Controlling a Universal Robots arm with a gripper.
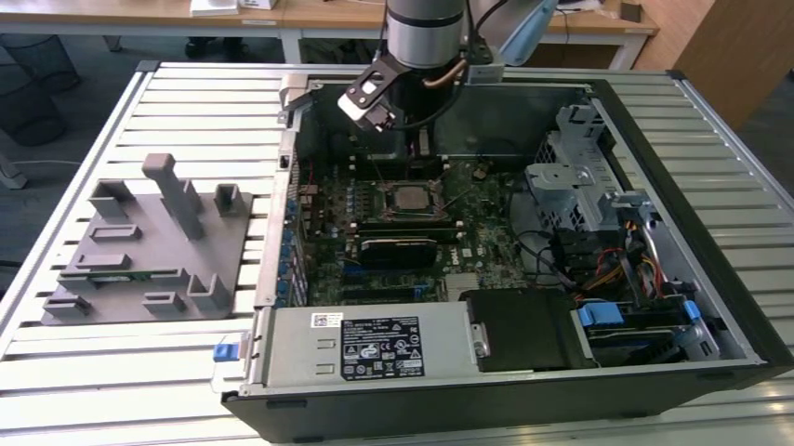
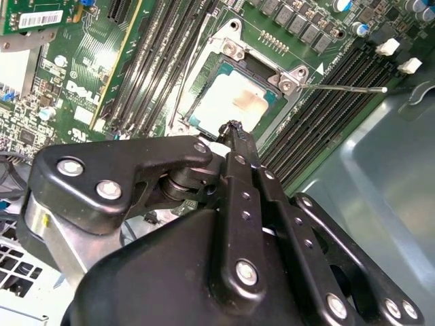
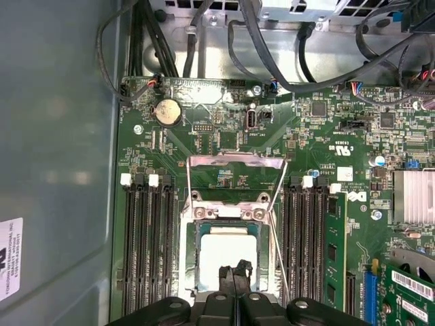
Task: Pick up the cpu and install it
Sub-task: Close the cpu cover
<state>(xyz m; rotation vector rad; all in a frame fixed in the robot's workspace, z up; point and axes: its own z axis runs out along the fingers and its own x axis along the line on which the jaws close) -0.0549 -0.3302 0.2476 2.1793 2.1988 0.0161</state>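
Tool (image 3: 234, 273) nearest lens: fingertips pressed together, nothing between them. Surface (image 1: 186, 93) carries open case (image 1: 732, 307) along its edge at exterior view's right, grey jig (image 1: 149, 242) by opposite edge. Case lies on its side, likely so board (image 3: 204, 115) faces up for top-down reach. Socket (image 3: 228, 212) near board's middle. Load plate (image 3: 234, 159) stands raised, leaving seat exposed. Cpu (image 3: 228, 248) lies flat in socket, silvery top up, straight under tool tips. Whether tips touch it, cannot tell.
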